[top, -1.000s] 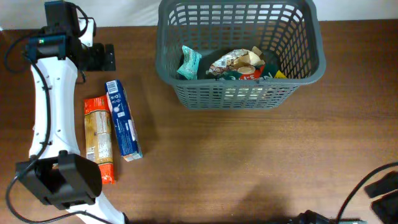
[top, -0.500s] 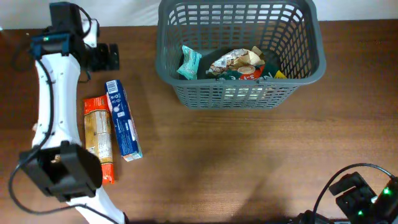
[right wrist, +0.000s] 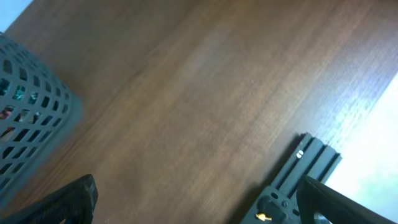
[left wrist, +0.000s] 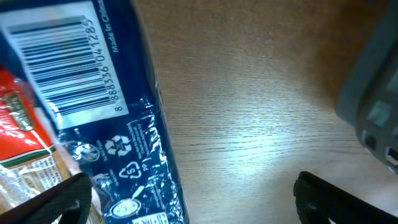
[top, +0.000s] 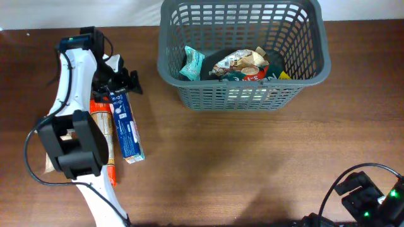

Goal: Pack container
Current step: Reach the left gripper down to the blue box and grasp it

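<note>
At upper left, the left gripper point(top: 122, 82) hangs with fingers apart above a blue packet point(top: 125, 123). The basket point(top: 243, 96) sits top centre. At lower right, the right gripper point(right wrist: 199, 204) is spread too.

This looks like a robot lab or a test room, not a home. A white robot arm point(top: 71, 79) with black wires stands on a plain brown wooden tabletop point(top: 252, 164). A black metal rail point(right wrist: 305, 165) sits by the tabletop's edge. A small green light point(top: 392, 194) glows on the other arm. A grey container point(top: 243, 94) and snack packets point(top: 126, 126) are laid out.
</note>
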Motion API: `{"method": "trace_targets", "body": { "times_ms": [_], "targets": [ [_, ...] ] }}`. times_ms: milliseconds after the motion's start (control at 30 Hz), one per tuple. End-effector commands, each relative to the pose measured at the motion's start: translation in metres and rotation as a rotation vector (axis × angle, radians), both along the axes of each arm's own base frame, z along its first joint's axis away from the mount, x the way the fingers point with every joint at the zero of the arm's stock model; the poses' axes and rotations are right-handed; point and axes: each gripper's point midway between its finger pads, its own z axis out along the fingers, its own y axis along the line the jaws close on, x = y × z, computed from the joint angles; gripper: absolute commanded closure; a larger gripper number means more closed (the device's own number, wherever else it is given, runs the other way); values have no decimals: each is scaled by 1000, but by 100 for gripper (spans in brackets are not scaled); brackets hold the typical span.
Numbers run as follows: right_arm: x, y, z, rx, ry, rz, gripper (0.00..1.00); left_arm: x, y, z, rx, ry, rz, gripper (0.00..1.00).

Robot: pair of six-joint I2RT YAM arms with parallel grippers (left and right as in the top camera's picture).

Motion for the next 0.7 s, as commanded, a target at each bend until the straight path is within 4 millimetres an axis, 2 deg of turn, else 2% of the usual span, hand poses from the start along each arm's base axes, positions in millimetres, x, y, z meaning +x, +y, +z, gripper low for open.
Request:
{"method": "trace_targets", "body": {
  "times_ms": [0, 100, 367, 567, 600, 667],
  "targets": [
    [1, -5, 3, -42, 3, 10, 1, -1, -4, -9, -24, 30, 15, 4],
    [1, -8, 5, -65, 3, 10, 1, -6, -4, -17, -23, 55, 33, 4],
    [2, -10, 8, -108, 16, 38, 1, -34, -5, -62, -19, 152, 59, 4],
    [4, -11, 10, -129, 15, 55, 1, -42, -6, -74, -21, 175, 59, 5],
    [5, -12, 11, -133, 12, 59, 1, -43, -6, -74, -21, 177, 58, 9],
    [6, -12, 12, -143, 8, 64, 1, -42, -5, -74, -20, 173, 58, 29]
  ]
}}
